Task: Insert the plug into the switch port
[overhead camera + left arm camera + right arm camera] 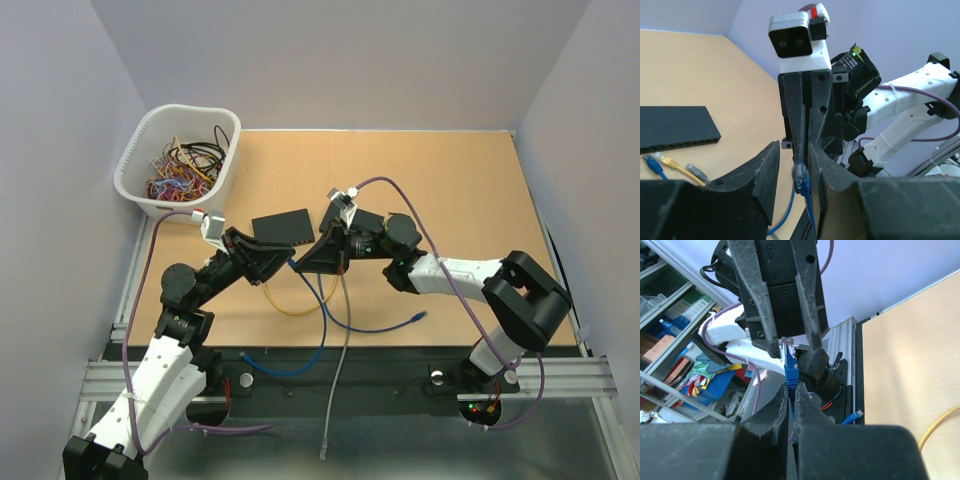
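Observation:
The black switch [283, 226] lies on the wooden table; the left wrist view shows it at the left [675, 127]. My right gripper [302, 266] [791, 388] is shut on the boot of a blue cable's plug [789, 365] and holds it above the table with the clear tip pointing away. My left gripper [286, 262] [793, 146] is open and faces it tip to tip. Its jaws stand either side of the plug [801, 177], which lies close against the right one. In the right wrist view the left gripper [792, 345] brackets the plug tip.
A white basket [135, 150] of tangled cables stands at the back left. Yellow [285, 305], grey [340, 350] and blue [390, 325] cables lie on the table in front of the switch. Loose blue, yellow [667, 162] and grey plugs rest near the switch's front.

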Tool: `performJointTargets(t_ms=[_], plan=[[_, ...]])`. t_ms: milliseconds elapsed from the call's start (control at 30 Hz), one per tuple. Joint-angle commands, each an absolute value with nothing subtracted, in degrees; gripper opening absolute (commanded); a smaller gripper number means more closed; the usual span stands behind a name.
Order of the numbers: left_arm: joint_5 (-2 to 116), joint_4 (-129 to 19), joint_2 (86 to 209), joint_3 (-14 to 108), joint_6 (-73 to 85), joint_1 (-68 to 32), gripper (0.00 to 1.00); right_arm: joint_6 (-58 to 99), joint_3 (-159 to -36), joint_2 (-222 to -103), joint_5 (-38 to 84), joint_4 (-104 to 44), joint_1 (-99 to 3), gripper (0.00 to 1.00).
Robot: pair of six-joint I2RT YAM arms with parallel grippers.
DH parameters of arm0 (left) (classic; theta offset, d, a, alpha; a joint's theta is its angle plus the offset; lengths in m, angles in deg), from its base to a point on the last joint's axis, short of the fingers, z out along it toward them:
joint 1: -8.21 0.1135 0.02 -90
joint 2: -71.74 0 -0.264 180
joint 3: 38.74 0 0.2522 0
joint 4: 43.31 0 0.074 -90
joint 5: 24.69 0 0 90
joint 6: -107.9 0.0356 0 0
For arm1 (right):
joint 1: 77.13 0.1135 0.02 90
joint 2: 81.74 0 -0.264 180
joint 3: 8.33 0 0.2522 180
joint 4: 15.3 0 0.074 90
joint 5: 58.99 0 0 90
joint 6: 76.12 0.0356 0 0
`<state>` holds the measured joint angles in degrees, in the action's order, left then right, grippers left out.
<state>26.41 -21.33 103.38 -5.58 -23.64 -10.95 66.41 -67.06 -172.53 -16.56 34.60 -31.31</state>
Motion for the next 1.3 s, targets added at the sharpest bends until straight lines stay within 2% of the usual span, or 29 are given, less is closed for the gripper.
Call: performJointTargets(t_ms=[0, 67, 200, 333, 367, 400, 433, 467, 500, 533, 567, 633, 733, 967, 1267], plan=[[25.0, -18.2, 102.5, -6.1, -23.6, -11.3, 0.37, 66.5, -69.5, -172.1, -14.9, 38.4, -31.7, 0.00], [25.1, -18.5, 102.6, -6.2, -23.6, -11.4, 0.36, 66.5, -69.6, -171.9, -14.4, 38.4, -31.9, 0.00], [25.2, -19.5, 102.8, -6.3, -23.4, -11.5, 0.27, 66.6, -70.5, -172.8, -14.8, 38.4, -32.0, 0.01], [26.4, -22.3, 103.4, -5.7, -22.8, -11.6, 0.00, 67.1, -70.7, -173.0, -14.5, 38.2, -32.1, 0.00], [28.0, -26.1, 104.0, -4.6, -21.7, -11.5, 0.00, 67.1, -70.7, -172.8, -14.4, 38.0, -32.1, 0.01], [29.4, -28.7, 104.4, -3.8, -20.9, -11.6, 0.00, 67.1, -70.8, -172.9, -14.5, 36.8, -32.7, 0.09], [31.0, -31.3, 105.0, -2.9, -20.2, -11.6, 0.00, 67.1, -70.8, -172.7, -14.6, 36.8, -32.7, 0.09], [34.6, -33.9, 105.6, -2.0, -19.6, -11.6, 0.00, 66.0, -70.6, -172.4, -14.6, 33.9, -33.4, 0.24], [36.5, -39.3, 106.7, 0.1, -18.7, -11.6, 0.00, 64.9, -70.6, -171.3, -13.7, 31.7, -33.8, 0.32], [38.5, -41.8, 107.2, 1.2, -18.6, -11.6, 0.00, 60.8, -70.5, -170.4, -12.8, 24.4, -34.3, 0.46], [42.1, -44.0, 108.4, 2.1, -18.6, -11.6, 0.00, 57.4, -71.6, -169.4, -11.0, 18.5, -34.3, 0.48], [46.2, -49.4, 109.5, 4.3, -18.9, -11.6, 0.00, 46.3, -74.6, -166.7, -2.9, -0.3, -33.8, 0.48], [48.2, -52.6, 112.3, 5.3, -19.7, -11.6, 0.00, 36.9, -79.9, -165.1, 6.9, -15.7, -32.9, 0.48], [47.5, -50.6, 116.1, 4.3, -20.9, -11.6, 0.00, 31.6, -82.7, -163.6, 21.4, -23.9, -28.5, 0.44], [46.9, -49.5, 117.4, 4.7, -20.9, -11.6, 0.00, 29.5, -87.8, -169.8, 25.1, -27.6, -21.8, 0.38]])
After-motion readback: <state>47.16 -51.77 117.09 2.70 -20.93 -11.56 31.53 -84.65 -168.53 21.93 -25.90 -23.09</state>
